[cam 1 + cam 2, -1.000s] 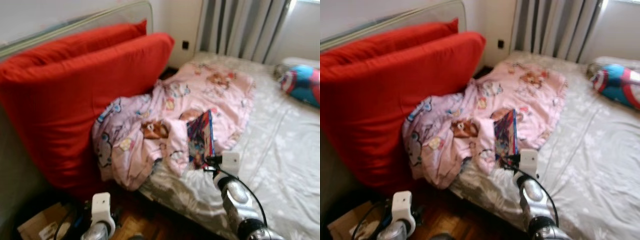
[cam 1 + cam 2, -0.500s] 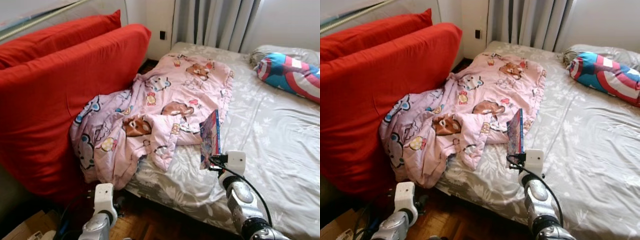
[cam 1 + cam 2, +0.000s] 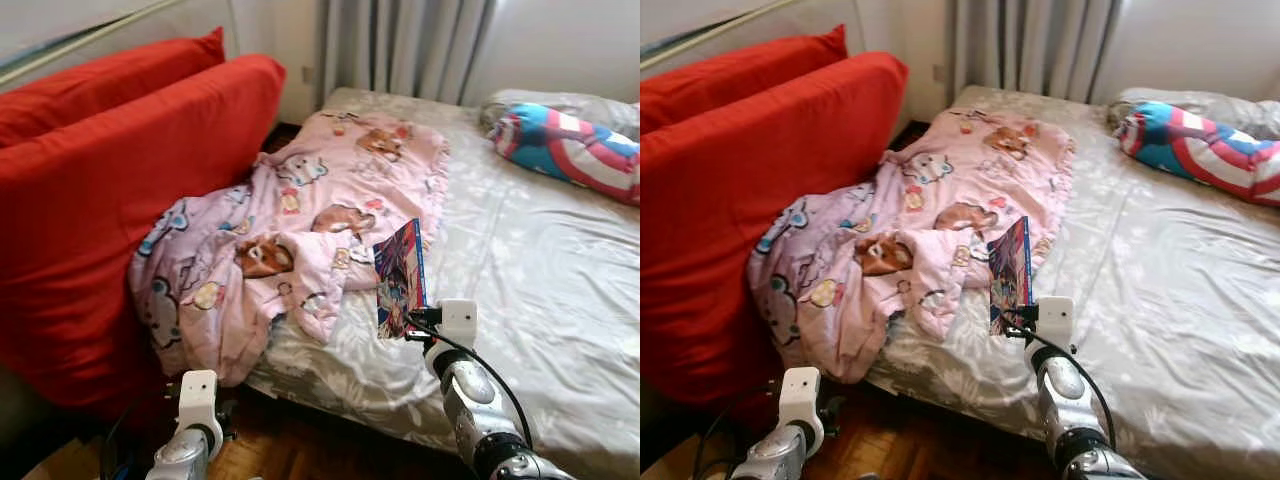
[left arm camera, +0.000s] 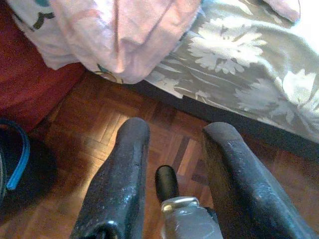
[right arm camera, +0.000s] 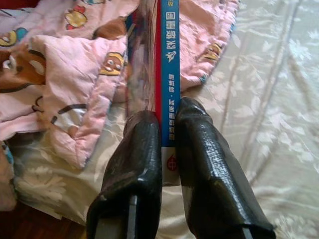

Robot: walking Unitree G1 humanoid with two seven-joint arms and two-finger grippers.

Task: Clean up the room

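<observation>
I am operating in a home bedroom. Evidence: a bed with a grey floral sheet, a pink cartoon-print blanket, a striped pillow, large red cushions, grey curtains and parquet floor.

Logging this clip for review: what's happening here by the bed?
The robot stands at the side of a bed. Its right gripper is shut on the spine of a thin book and holds it upright above the grey floral sheet, next to a crumpled pink cartoon blanket. The left gripper hangs open and idle low over the wooden floor. Red cushions lean beside the bed, and a striped pillow lies at its head.
</observation>
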